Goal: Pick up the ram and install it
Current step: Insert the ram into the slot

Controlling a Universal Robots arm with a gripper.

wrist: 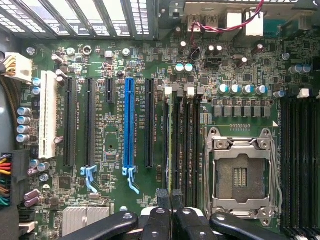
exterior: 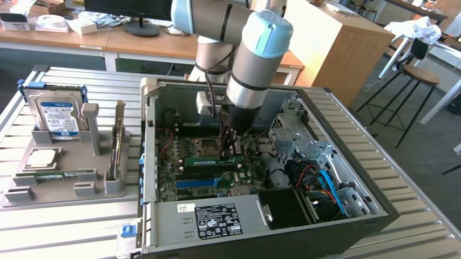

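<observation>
The ram (exterior: pixel 205 160) is a narrow green stick standing on its long edge over the motherboard inside the open computer case (exterior: pixel 209 218). My gripper (exterior: pixel 232 155) reaches straight down into the case and is shut on the stick's end nearer the exterior view's right. In the wrist view the ram (wrist: pixel 171 145) appears edge-on as a thin olive line running along the black memory slots (wrist: pixel 182 145), next to the empty processor socket (wrist: pixel 240 172). My gripper (wrist: pixel 171 197) has its dark fingers pressed together on that edge. Whether the stick sits fully in the slot I cannot tell.
A grey tray (exterior: pixel 43 197) at the exterior view's left holds a hard drive (exterior: pixel 58 116), a silver processor (exterior: pixel 42 158), an upright expansion card (exterior: pixel 117 140) and another green stick (exterior: pixel 65 174). Case walls, cables (exterior: pixel 324 183) and a blue slot (wrist: pixel 129 125) surround the motherboard.
</observation>
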